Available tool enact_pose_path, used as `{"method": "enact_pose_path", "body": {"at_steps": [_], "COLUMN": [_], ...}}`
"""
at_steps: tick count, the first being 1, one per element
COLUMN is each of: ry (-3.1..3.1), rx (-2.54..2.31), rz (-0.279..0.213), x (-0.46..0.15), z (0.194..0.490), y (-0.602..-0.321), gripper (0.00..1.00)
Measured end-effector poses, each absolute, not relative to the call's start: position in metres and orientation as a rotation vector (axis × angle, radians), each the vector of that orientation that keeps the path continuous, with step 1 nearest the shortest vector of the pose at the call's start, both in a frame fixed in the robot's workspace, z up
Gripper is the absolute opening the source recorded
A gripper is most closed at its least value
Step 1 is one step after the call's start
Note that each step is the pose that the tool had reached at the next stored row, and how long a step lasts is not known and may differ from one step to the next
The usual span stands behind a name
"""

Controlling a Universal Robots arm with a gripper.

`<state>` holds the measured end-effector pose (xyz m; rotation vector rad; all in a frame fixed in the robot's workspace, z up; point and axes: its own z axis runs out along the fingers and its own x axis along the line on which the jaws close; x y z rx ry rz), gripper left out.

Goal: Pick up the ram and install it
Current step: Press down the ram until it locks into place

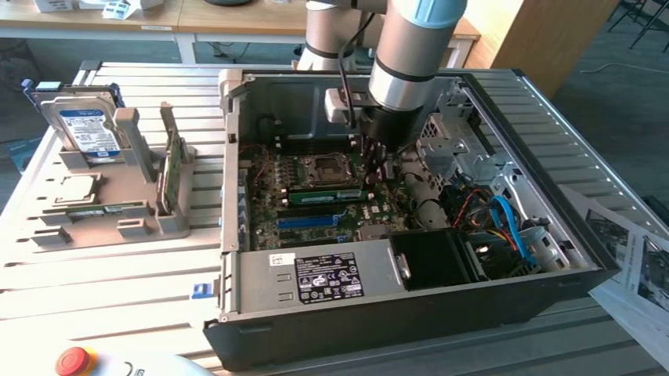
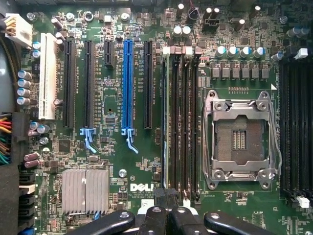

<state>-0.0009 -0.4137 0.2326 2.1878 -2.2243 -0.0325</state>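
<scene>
The motherboard (image 2: 117,161) is glossy green circuit board, its long slots (image 2: 128,83) moulded in smooth blue, black and white plastic. A ribbed heatsink (image 2: 84,190) of bare matt metal sits on it, and the processor socket frame (image 2: 241,139) is bright polished metal. The computer case (image 1: 418,317) is matt black outside, dull grey sheet metal within. The gripper (image 2: 167,200) is smooth black plastic with shiny metal screws. The parts holder (image 1: 125,211) looks like matt grey plastic, and the table (image 1: 94,290) is ridged pale metal.
</scene>
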Motion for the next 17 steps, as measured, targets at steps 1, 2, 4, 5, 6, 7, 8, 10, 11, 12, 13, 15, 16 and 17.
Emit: {"method": "enact_pose_path", "body": {"at_steps": [1, 2, 4, 5, 6, 7, 8, 10, 11, 12, 13, 15, 16, 17], "ry": [-2.224, -2.224, -2.224, -2.224, -2.224, -2.224, -2.224, -2.225, -2.225, -2.224, -2.224, -2.224, -2.224, -2.224], "rx": [2.188, 2.188, 2.188, 2.188, 2.188, 2.188, 2.188, 2.188, 2.188, 2.188, 2.188, 2.188, 2.188, 2.188], "rz": [-0.033, -0.032, -0.032, -0.032, -0.032, -0.032, -0.033, -0.033, -0.033, -0.033, -0.033, -0.033, -0.032, -0.032], "x": [-0.0009, -0.0009, -0.0009, -0.0009, -0.0009, -0.0009, -0.0009, -0.0009, -0.0010, -0.0009, -0.0009, -0.0008, -0.0009, -0.0008], "z": [0.2320, 0.2314, 0.2311, 0.2311, 0.2310, 0.2310, 0.2309, 0.2309, 0.2309, 0.2309, 0.2309, 0.2309, 0.2309, 0.2309], "y": [-0.4137, -0.4137, -0.4138, -0.4138, -0.4138, -0.4137, -0.4135, -0.4126, -0.4120, -0.4113, -0.4105, -0.4100, -0.4100, -0.4100], "gripper": [0.11, 0.11, 0.11, 0.11, 0.11, 0.11, 0.11, 0.11, 0.11, 0.11, 0.11, 0.11, 0.11, 0.11]}}
